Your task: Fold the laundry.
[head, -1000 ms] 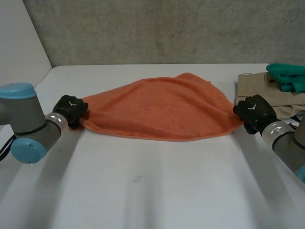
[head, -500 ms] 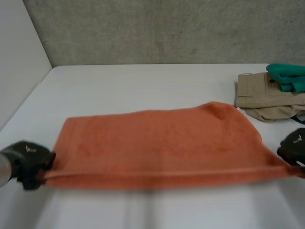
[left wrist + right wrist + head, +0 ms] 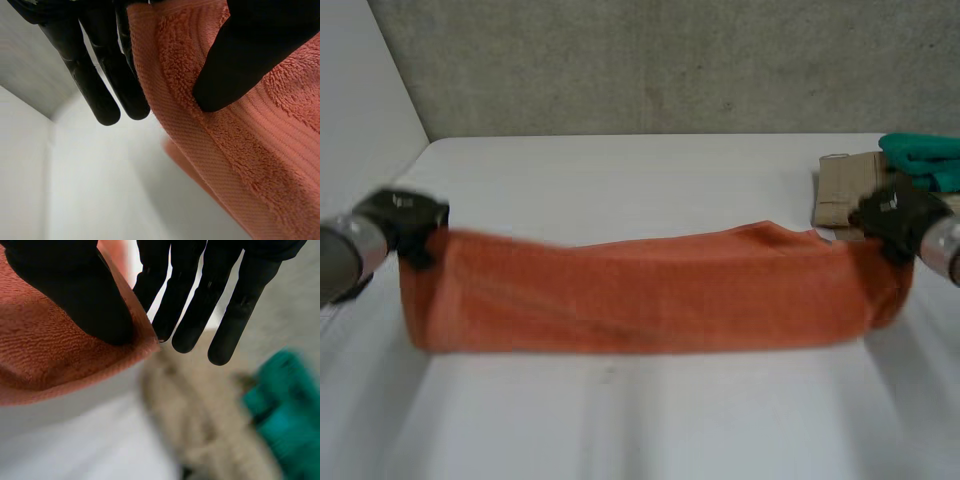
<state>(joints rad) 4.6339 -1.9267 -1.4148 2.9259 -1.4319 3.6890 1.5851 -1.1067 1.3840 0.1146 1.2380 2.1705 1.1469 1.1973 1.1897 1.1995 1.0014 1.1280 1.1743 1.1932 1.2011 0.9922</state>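
Observation:
An orange towel [image 3: 640, 290] hangs stretched between my two hands above the white table [image 3: 620, 170], sagging into a long band. My left hand [image 3: 405, 215] holds its left top corner. In the left wrist view the thumb [image 3: 240, 60] presses the towel [image 3: 240, 145] against the fingers [image 3: 115, 85]. My right hand [image 3: 892, 212] holds the right top corner. There the thumb [image 3: 75, 295] pinches the towel's edge [image 3: 55, 360] against a finger, while the other fingers [image 3: 225, 305] stay straight beside it.
Folded beige trousers [image 3: 840, 195] and a green garment [image 3: 925, 158] lie at the table's back right, just behind my right hand. They show beyond the fingertips in the right wrist view, beige [image 3: 200, 415] and green [image 3: 285, 415]. A grey wall stands behind.
Both hands pulled the towel toward the front of the table, spreading it flat, then lifted its near edge up and back. The towel now hangs doubled between them.

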